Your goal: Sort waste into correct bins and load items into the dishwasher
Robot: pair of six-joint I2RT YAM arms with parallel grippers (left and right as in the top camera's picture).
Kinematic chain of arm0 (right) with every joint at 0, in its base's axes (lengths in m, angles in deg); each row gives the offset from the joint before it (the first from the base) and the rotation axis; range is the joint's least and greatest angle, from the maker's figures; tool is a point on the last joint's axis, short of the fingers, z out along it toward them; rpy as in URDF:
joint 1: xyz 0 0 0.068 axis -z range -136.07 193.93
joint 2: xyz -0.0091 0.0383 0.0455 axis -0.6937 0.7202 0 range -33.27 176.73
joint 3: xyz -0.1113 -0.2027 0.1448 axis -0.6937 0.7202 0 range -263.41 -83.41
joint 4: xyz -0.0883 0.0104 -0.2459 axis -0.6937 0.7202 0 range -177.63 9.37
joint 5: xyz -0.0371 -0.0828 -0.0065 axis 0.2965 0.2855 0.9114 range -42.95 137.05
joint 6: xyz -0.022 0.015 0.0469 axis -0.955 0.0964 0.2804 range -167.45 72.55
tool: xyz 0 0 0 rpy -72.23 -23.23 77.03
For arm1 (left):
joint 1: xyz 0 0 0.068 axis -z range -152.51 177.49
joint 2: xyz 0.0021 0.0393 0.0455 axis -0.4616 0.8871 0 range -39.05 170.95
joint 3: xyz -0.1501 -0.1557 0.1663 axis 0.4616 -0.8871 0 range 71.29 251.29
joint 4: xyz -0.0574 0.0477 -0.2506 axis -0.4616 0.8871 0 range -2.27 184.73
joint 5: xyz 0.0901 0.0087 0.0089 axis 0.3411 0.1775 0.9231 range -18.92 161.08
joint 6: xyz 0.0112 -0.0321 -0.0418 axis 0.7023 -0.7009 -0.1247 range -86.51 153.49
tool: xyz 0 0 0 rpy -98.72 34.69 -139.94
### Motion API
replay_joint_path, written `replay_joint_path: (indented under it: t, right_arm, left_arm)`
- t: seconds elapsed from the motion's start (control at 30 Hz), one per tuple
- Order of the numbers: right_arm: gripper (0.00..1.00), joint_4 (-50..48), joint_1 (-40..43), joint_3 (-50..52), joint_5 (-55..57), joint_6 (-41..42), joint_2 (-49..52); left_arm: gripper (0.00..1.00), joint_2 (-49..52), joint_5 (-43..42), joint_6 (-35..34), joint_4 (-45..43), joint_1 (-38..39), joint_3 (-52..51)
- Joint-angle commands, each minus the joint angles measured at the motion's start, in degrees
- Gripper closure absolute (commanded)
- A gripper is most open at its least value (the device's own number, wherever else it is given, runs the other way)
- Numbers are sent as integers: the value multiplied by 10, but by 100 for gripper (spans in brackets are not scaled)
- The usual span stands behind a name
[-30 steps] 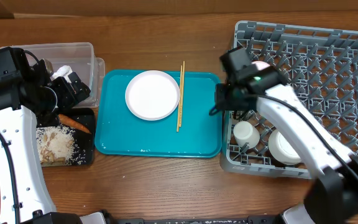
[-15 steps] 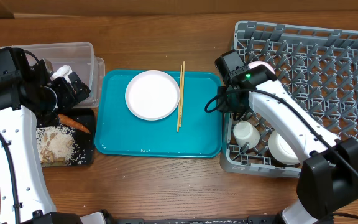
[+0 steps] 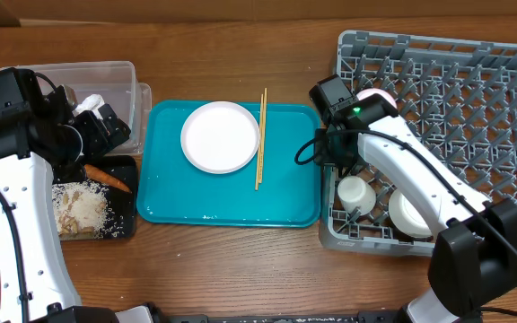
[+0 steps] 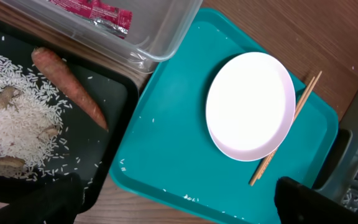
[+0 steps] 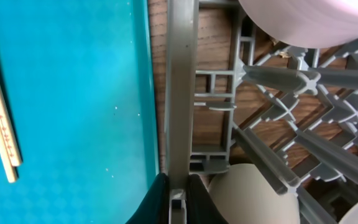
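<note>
While inside black tray (image 4: 120,99): carrot (image 4: 71,88), rice (image 4: 16,124)

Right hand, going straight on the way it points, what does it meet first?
Probably the rim of the grey dish rack, right ahead of the right hand; the teal tray lies just beside that line. Depth is unclear.

I see my left arm reaching up with the left gripper (image 3: 113,133) just off the left edge of the teal tray (image 3: 232,211), fingers spread wide. My right arm folds back, and the right gripper (image 3: 335,160) hangs at the tray's right edge, fingers nearly together.
</note>
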Motion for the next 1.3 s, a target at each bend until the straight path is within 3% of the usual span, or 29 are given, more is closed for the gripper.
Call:
replay_joint_path:
  t: [0.0,0.67,0.7,0.73,0.8,0.93,1.1,1.17,1.23,1.27]
  right_arm:
    - [96,19,1,1,29,-5,0]
    - [96,80,1,0,56,-7,0]
    - [93,80,1,0,56,-7,0]
    - [81,79,1,1,56,-7,0]
    - [72,79,1,0,56,-7,0]
    - [65,83,2,-29,59,-40,-1]
    - [63,129,2,-149,25,-53,-1]
    - [53,127,2,-172,-23,-53,-1]
    - [0,90,2,-171,-131,-53,1]
    - [0,67,2,-165,-169,-52,2]
  left_arm:
    - [0,-1,3,4,-1,-3,9]
    - [0,-1,3,4,-1,-3,9]
    - [0,-1,3,4,-1,-3,9]
    - [0,-1,3,4,-1,-3,9]
    - [0,-1,3,4,-1,-3,9]
    - [0,-1,3,4,-1,-3,9]
    - [0,-1,3,4,-1,-3,9]
    - [0,-1,3,4,-1,-3,9]
    - [0,-1,3,4,-1,-3,9]
    - [0,-1,3,4,-1,-3,9]
